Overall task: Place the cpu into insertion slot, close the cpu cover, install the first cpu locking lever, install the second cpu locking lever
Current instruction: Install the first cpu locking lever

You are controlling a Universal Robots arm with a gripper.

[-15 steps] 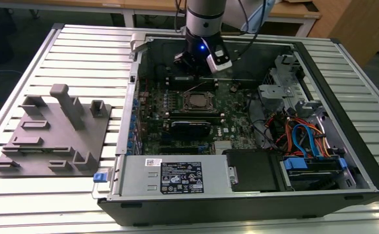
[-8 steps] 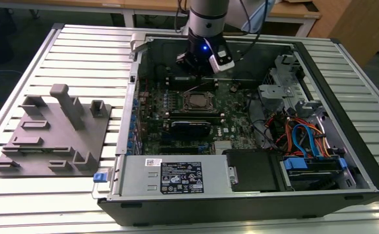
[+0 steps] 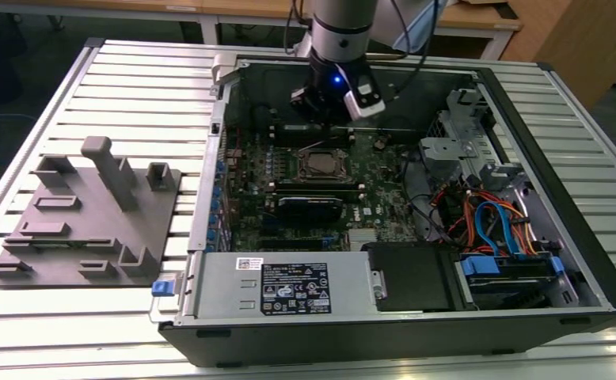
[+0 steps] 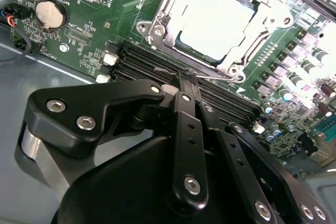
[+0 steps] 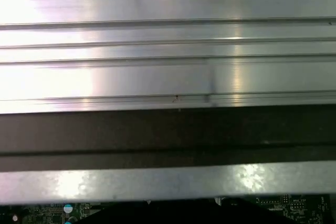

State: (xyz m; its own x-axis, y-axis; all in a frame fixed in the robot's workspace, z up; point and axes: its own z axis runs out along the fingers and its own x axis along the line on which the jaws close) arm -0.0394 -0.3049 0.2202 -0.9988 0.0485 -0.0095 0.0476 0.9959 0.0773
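The cpu [image 4: 220, 17], a pale silver square, lies in the insertion slot [image 3: 324, 165] on the green motherboard. The silvery cpu cover [image 4: 170, 22] lies flat around the cpu, whose face shows through its window. In the exterior view my gripper [image 3: 327, 125] hangs over the board just behind the slot, not touching it. In the second wrist view my black gripper [image 4: 186, 81] is shut with nothing between its fingers, its tips over the black memory slots [image 4: 142, 64] beside the socket.
The open computer case [image 3: 561, 158] lies on a slatted aluminium table [image 5: 157, 51]. A black heatsink block [image 3: 308, 207], a drive bay with orange and blue cables [image 3: 493, 226] and the power supply [image 3: 287, 289] fill the case. A grey fixture plate [image 3: 86, 218] stands at the exterior view's left.
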